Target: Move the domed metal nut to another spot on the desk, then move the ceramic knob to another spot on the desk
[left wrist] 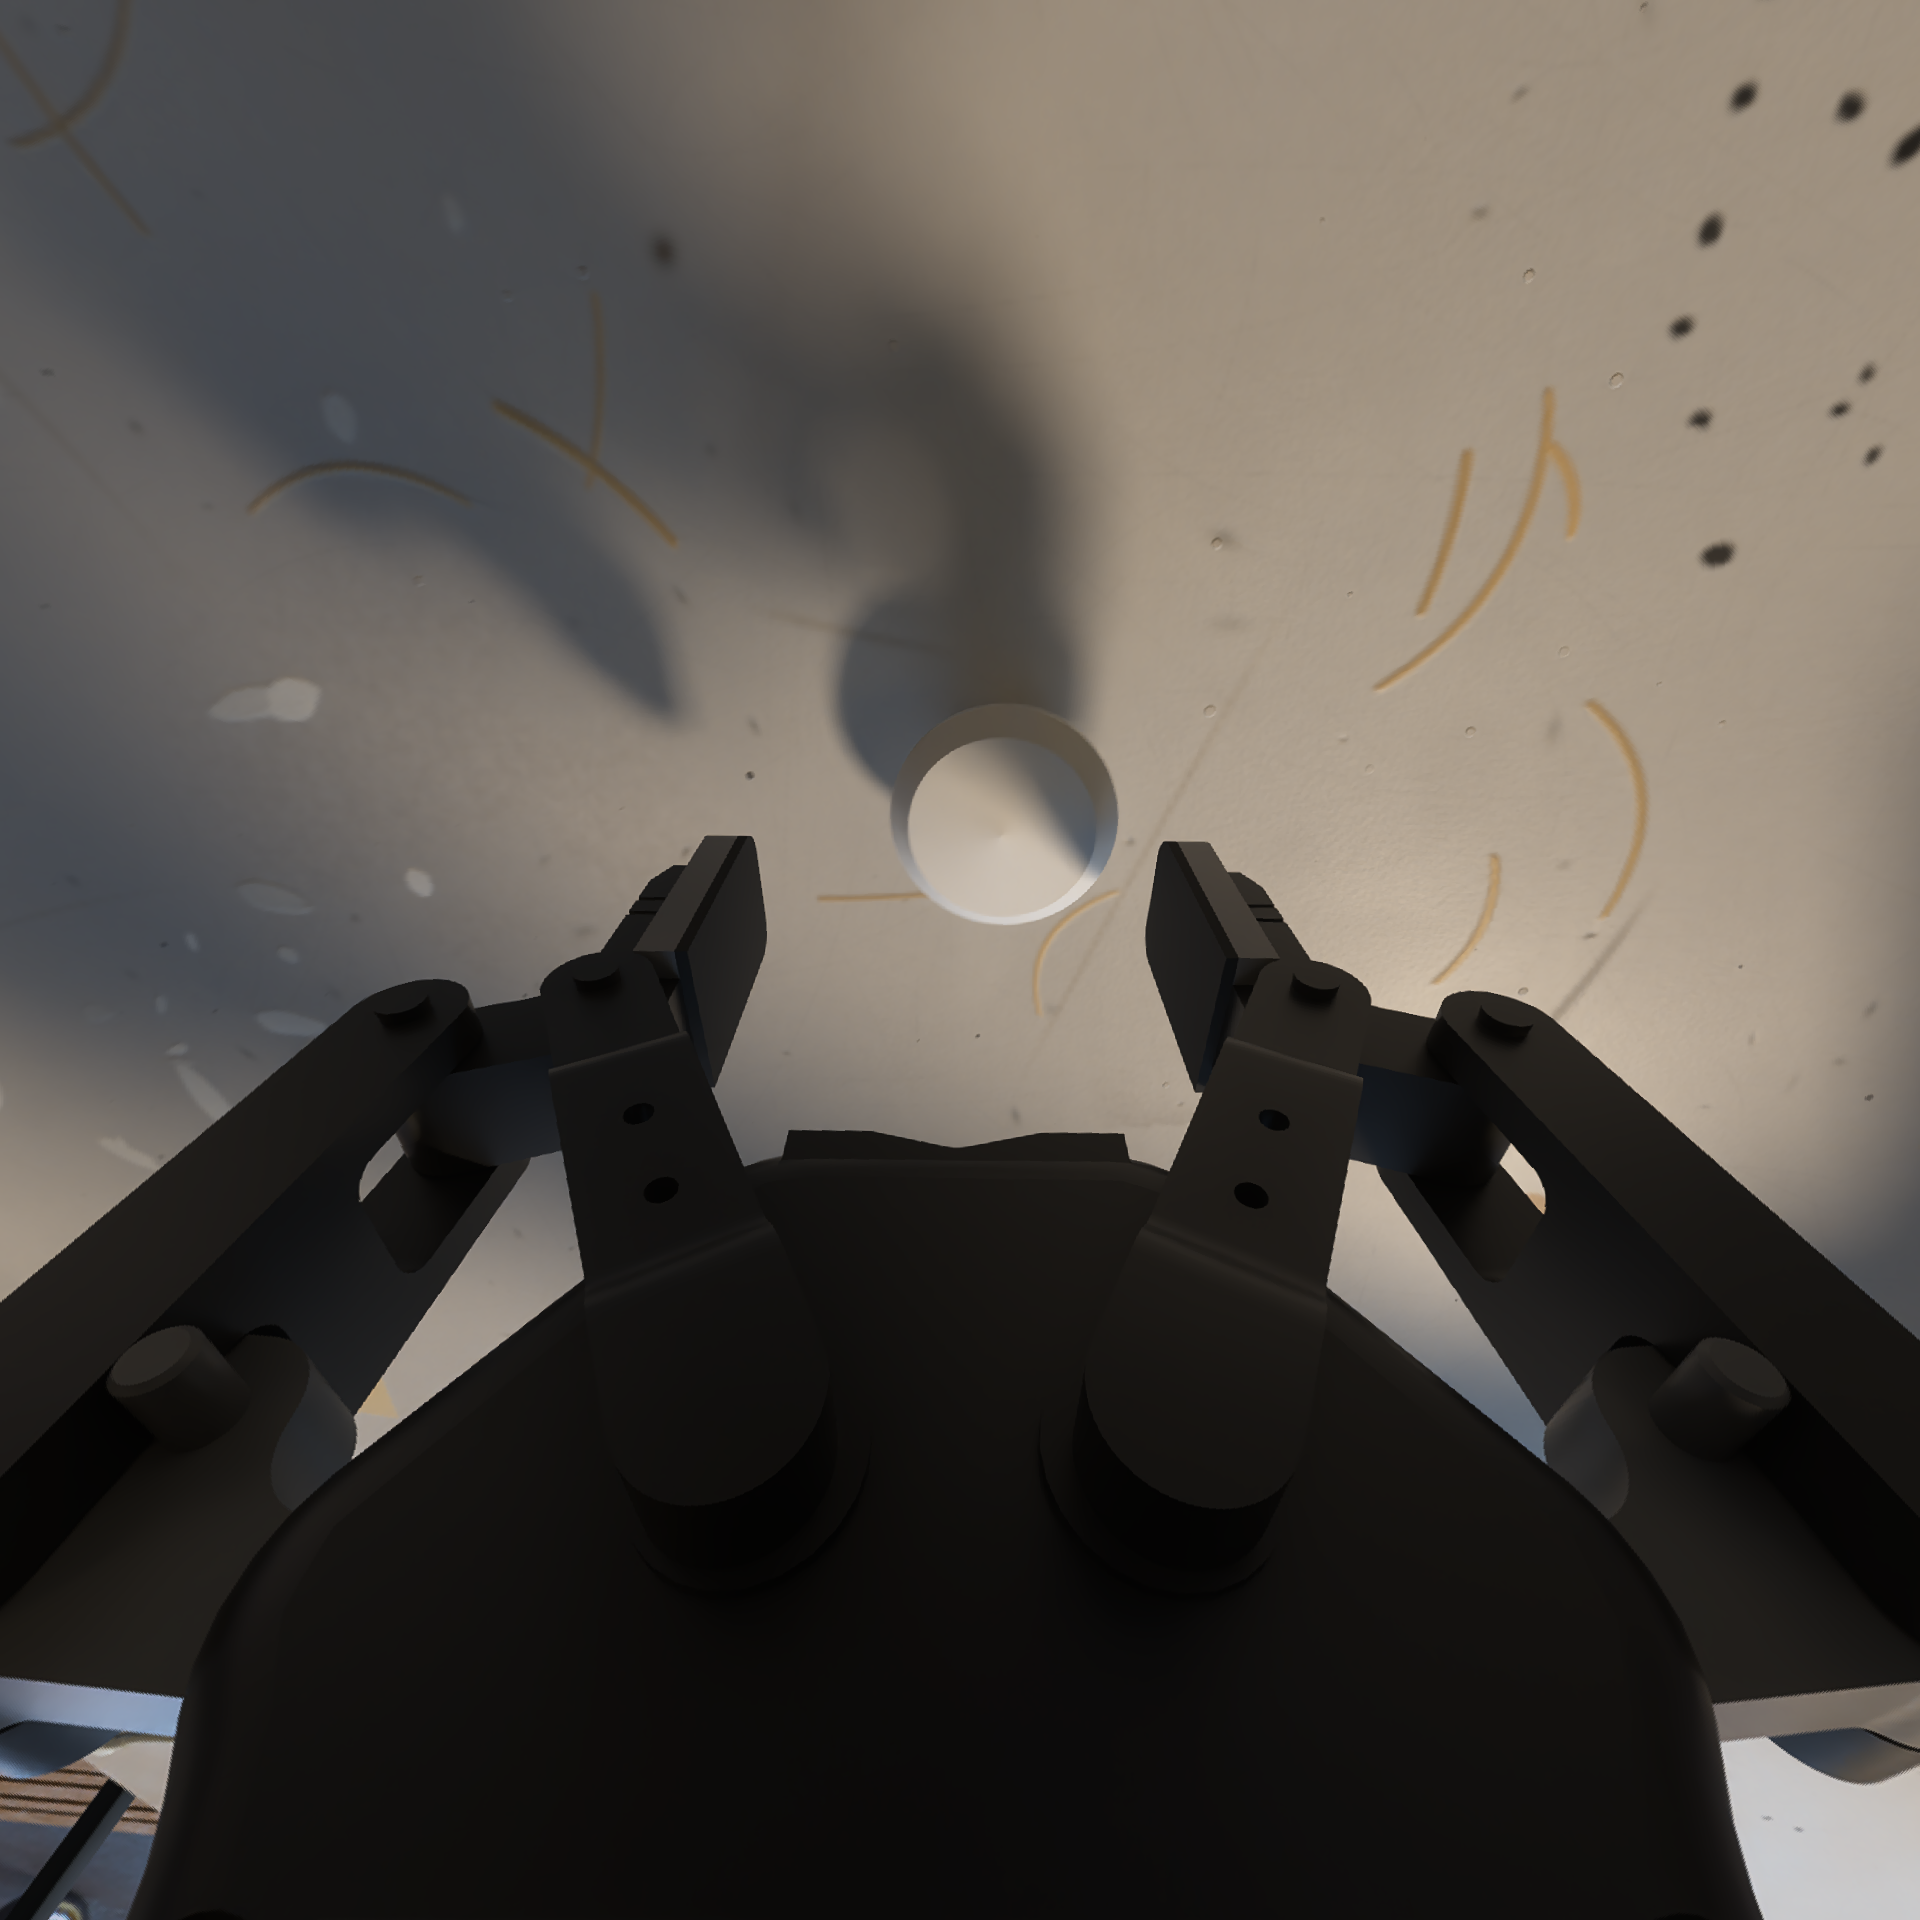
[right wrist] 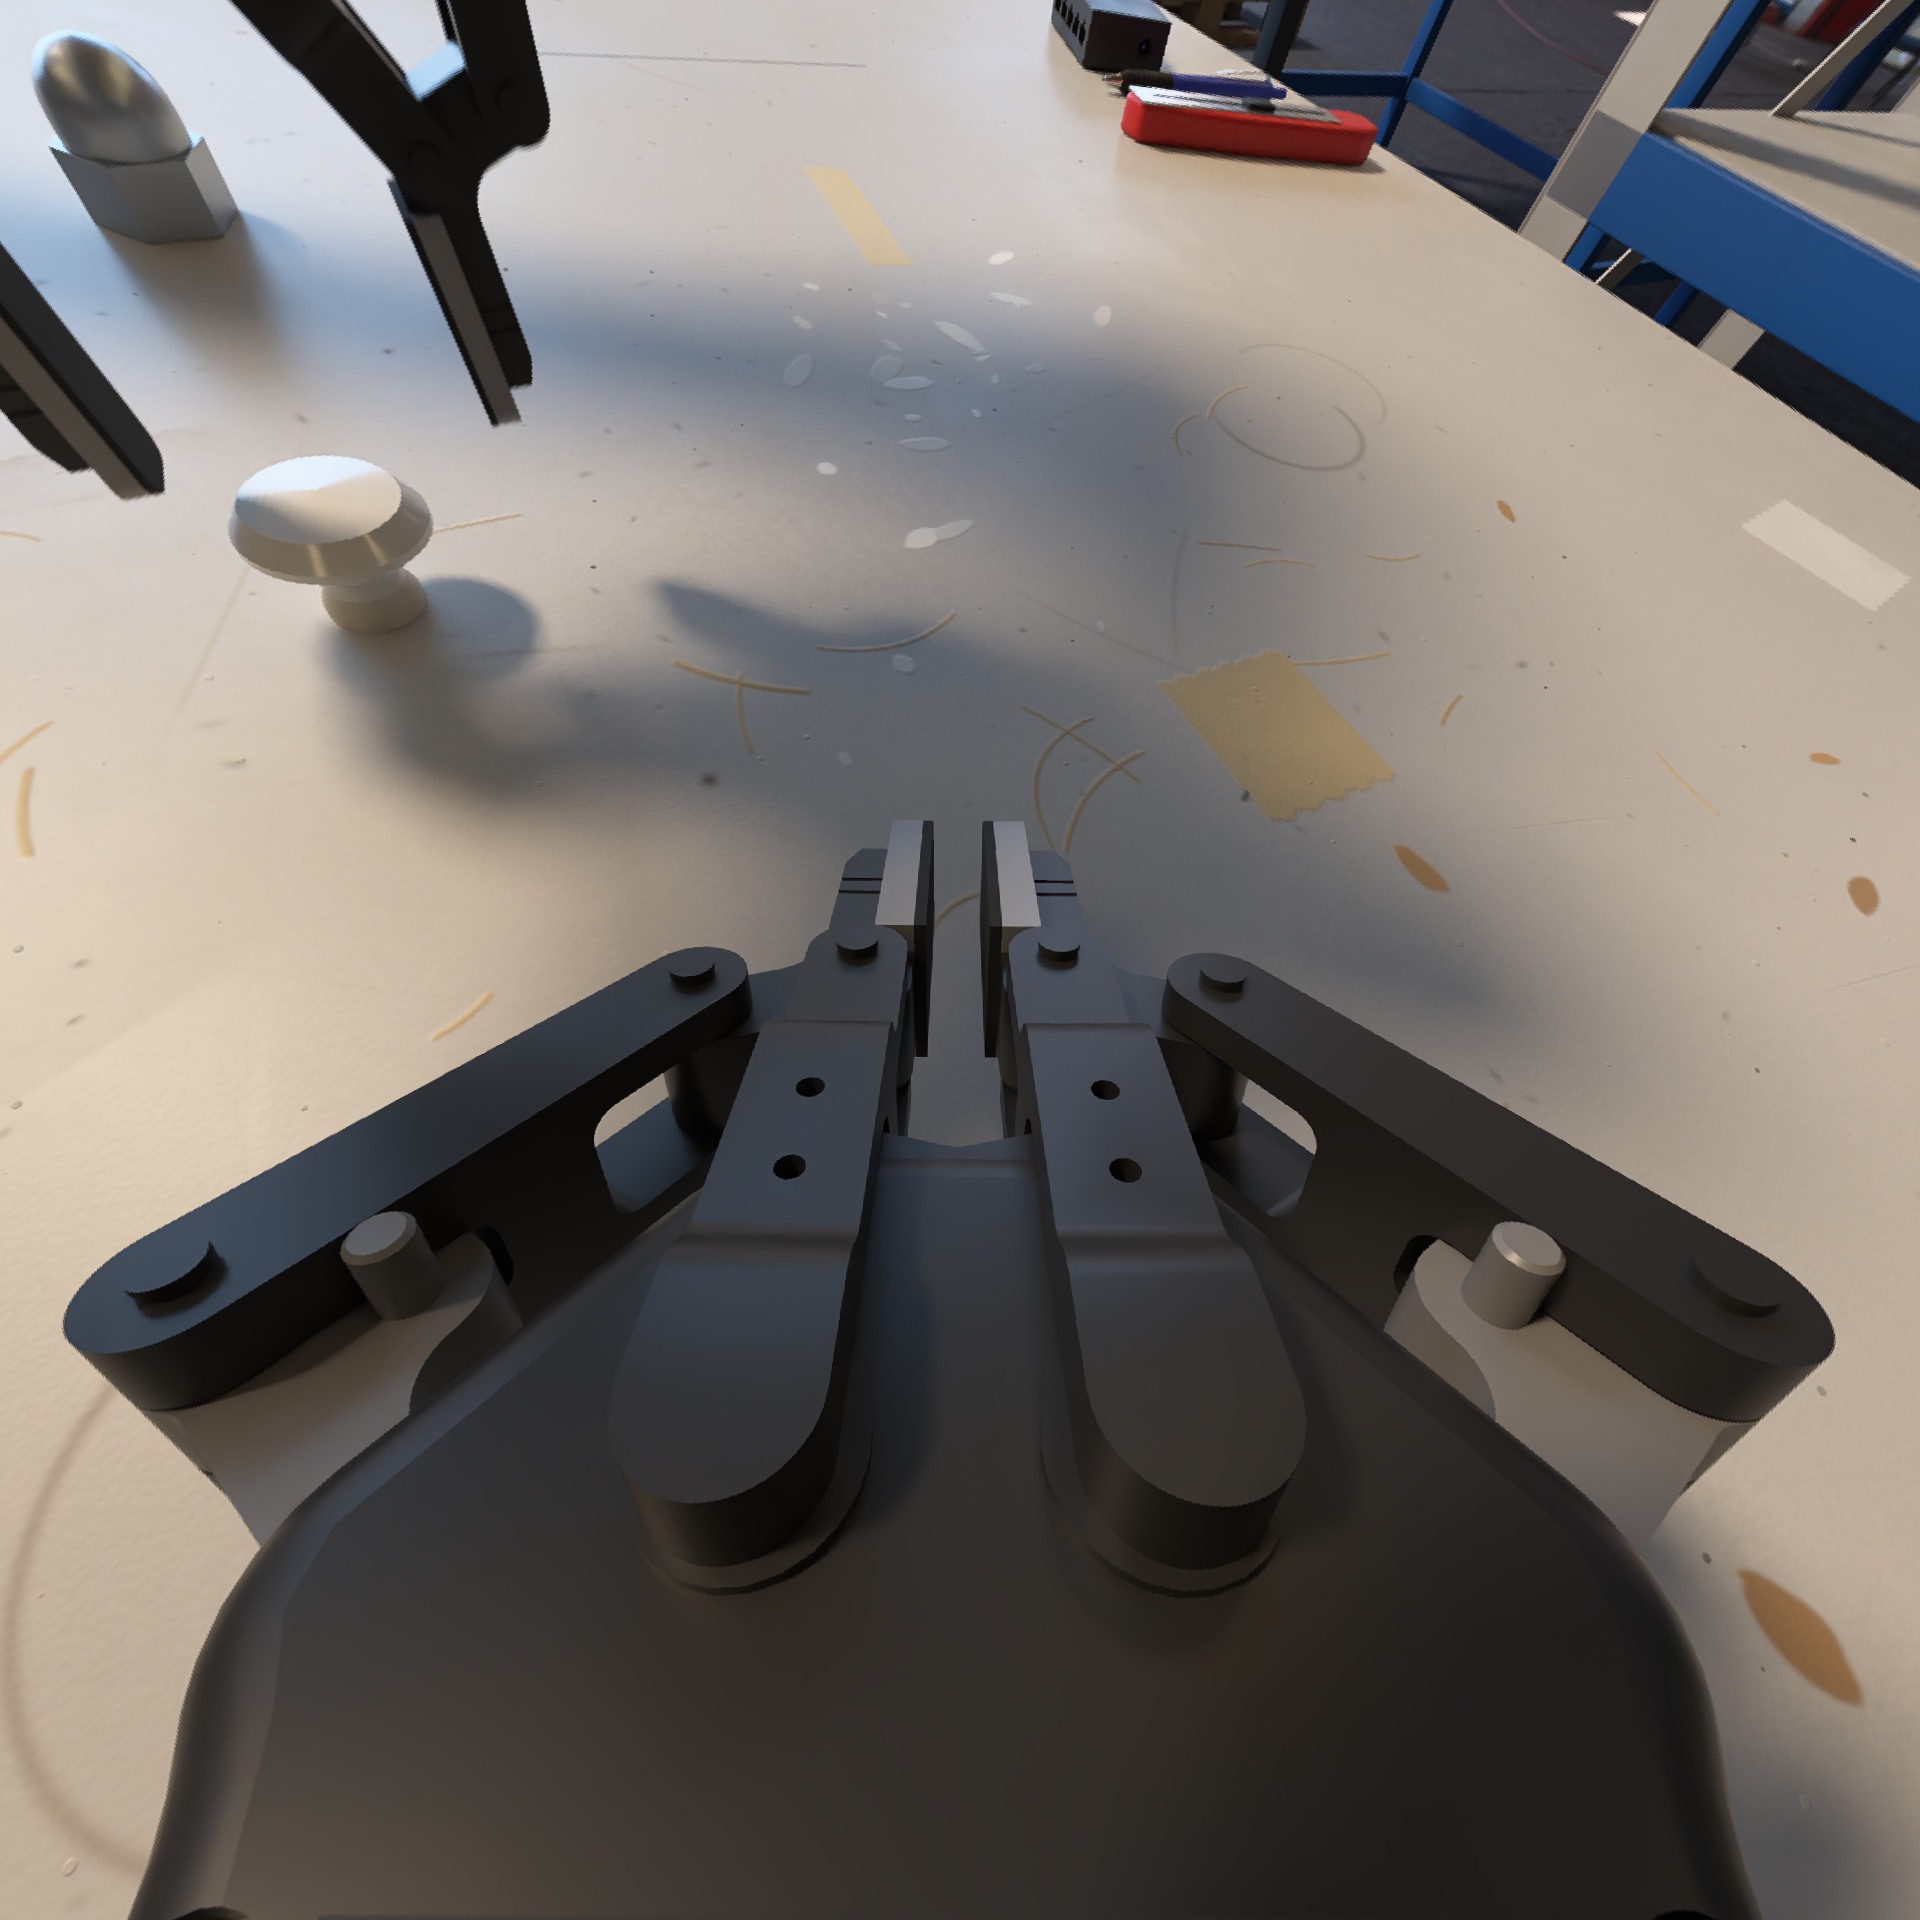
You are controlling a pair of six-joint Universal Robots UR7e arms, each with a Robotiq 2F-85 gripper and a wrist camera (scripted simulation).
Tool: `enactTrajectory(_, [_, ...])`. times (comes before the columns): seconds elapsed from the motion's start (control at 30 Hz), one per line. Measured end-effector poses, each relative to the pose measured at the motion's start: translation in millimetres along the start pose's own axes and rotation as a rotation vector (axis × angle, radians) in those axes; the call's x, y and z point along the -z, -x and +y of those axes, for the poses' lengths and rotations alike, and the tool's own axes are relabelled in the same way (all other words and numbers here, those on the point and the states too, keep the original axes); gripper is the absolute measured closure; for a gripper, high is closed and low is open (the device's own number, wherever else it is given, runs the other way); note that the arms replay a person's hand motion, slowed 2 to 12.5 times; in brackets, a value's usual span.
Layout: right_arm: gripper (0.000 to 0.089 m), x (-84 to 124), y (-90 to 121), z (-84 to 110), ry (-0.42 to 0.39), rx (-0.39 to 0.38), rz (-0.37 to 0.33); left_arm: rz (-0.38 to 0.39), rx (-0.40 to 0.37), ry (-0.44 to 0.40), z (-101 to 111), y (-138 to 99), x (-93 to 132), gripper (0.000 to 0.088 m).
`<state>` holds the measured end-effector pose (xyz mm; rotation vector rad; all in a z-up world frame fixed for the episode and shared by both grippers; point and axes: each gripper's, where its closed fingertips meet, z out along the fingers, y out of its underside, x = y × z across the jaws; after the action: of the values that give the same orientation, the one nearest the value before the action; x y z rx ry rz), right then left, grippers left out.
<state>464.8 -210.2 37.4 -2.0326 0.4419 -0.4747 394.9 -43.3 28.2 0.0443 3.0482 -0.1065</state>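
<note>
Step in hand, by judgement: second one, ceramic knob. Left gripper (left wrist: pixel 956 883) hung directly above ceramic knob (left wrist: pixel 1003 816), jaws spread wide, nothing held, fingers clear of knob on both sides. Knob stood upright on desk (right wrist: pixel 1039 520), stem down. Domed metal nut (right wrist: pixel 130 145) sat upright on desk beyond knob, well apart from it. Right gripper (right wrist: pixel 958 873) idle over bare desk, jaws nearly together with narrow gap, empty. Next move probably called for: straight descent, knob cap centred between pads, then closing.

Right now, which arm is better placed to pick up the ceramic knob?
Left. The left gripper hangs open directly above the ceramic knob; the right gripper is nearly closed and off to the side.
</note>
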Motion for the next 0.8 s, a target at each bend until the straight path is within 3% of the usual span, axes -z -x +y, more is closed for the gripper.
enactTrajectory(0.4, [0.0811, 1, -2, -0.3, -0.006, -0.010, 0.001, -0.110, 0.058, -0.102, 17, 37, 48, 0.0267])
enactTrajectory(0.8, [0.0810, 1, -2, 0.0, -0.004, -0.008, 0.002, -0.259, 0.163, -0.126, 66, 89, 92, 0.0333])
